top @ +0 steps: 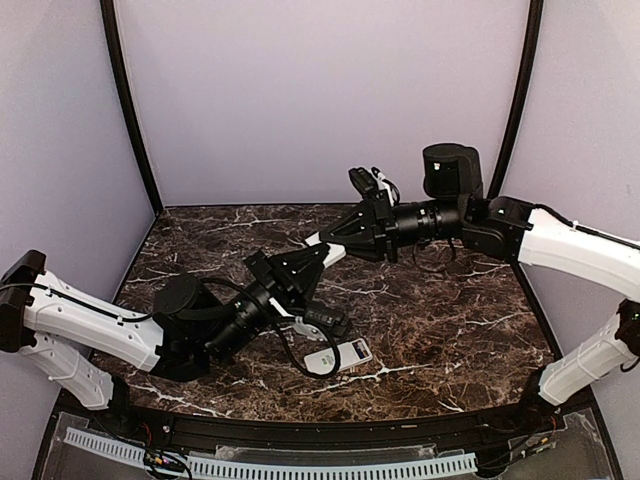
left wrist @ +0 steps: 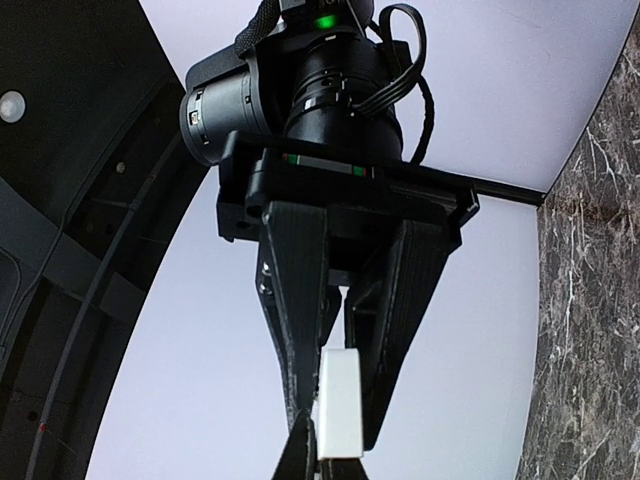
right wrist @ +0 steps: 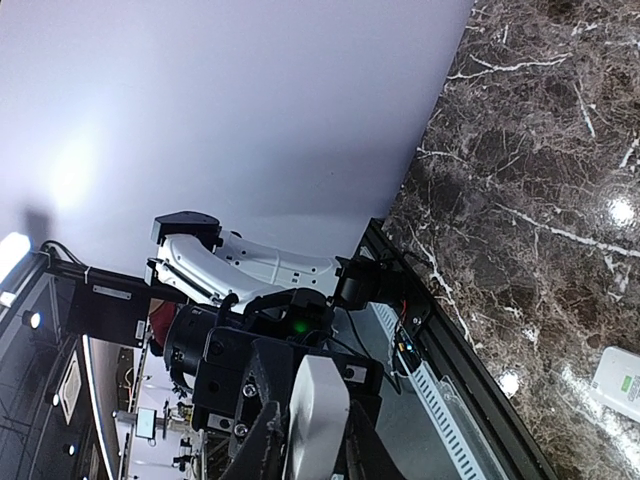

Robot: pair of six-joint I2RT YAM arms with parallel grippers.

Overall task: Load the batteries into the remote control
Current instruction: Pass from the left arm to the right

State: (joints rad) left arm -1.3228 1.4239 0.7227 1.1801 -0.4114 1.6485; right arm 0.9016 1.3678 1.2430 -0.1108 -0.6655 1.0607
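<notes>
– Remote control (top: 340, 355): where is it seen?
– It is seen lying flat on the dark marble table (top: 450, 330), near the front edge and a little right of the middle. It is white, and a pale window is seen at its right end. It is touched by neither gripper.
– Is it seen from a wrist too?
– Yes. In the right wrist view a white corner of it is seen at the right edge, flat on the table. A small box with green edges is seen on it.
– What is held up in the air?
– A plain white piece (top: 333, 254) is held above the table, well apart from the remote control. What the piece is cannot be told.
– How is the left gripper (top: 314, 262) set?
– It is closed tight on the near left end of the white piece. Its arm is stretched low from the left side toward the middle.
– And the right gripper (top: 328, 240)?
– It is part open around the other end. In the left wrist view its two black fingers (left wrist: 295, 300) are seen on both sides of the white piece.
– So the piece is held twice?
– Not yet. It is gripped by the left gripper only, and the two grippers are seen tip to tip over the middle of the table.
</notes>
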